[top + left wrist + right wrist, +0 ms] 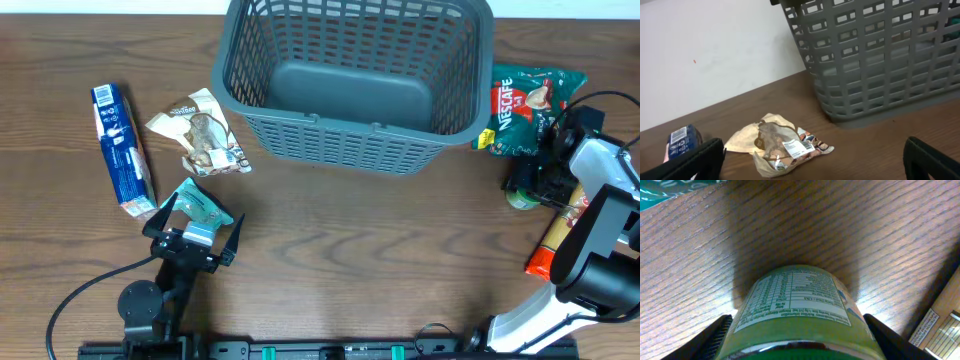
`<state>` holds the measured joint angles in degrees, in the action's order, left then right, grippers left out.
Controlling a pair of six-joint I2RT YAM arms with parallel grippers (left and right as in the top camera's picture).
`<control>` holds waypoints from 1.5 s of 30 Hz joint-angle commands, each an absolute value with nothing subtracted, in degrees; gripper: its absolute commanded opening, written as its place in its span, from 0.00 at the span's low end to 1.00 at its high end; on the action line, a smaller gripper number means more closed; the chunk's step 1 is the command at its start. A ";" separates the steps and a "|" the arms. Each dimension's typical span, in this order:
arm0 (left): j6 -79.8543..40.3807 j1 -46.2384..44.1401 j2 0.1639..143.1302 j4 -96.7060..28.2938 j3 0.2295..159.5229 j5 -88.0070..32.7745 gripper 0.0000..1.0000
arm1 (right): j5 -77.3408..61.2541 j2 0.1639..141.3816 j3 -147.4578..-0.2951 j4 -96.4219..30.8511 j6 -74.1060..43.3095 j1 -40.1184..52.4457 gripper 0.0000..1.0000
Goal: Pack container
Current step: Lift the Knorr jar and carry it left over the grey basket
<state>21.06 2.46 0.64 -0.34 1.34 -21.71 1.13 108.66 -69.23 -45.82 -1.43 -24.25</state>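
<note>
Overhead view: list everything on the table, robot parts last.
container: one, dark grey, far centre, nothing inside
blue packet: one, blue and white, far left
crumpled packet: one, tan, left of container
teal packet: one, teal, at left gripper
coffee bag: one, green and red, right of container
jar: one, green, near right
box: one, orange and tan, partly under right arm
left gripper: open
right gripper: jaws either side of jar

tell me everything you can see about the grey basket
The grey basket is a large rectangular tub of dark grey plastic with slotted lattice walls, a solid bottom and a rounded rim. It stands upright and empty on the wooden table, at the far middle. A Nescafé packet lies close beside its right end; contact cannot be told.
</note>
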 commanded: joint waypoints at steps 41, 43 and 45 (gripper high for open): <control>21.58 2.28 0.60 -2.31 0.27 -22.72 0.99 | 1.04 80.73 -89.49 -60.03 -0.86 -23.90 0.02; 21.58 2.28 0.60 -2.31 0.27 -22.72 0.98 | -1.15 79.81 -93.76 -62.17 0.40 -23.90 0.01; 21.58 2.28 0.60 -2.31 0.27 -22.72 0.99 | -4.45 79.37 -98.72 -64.25 1.48 -23.79 0.02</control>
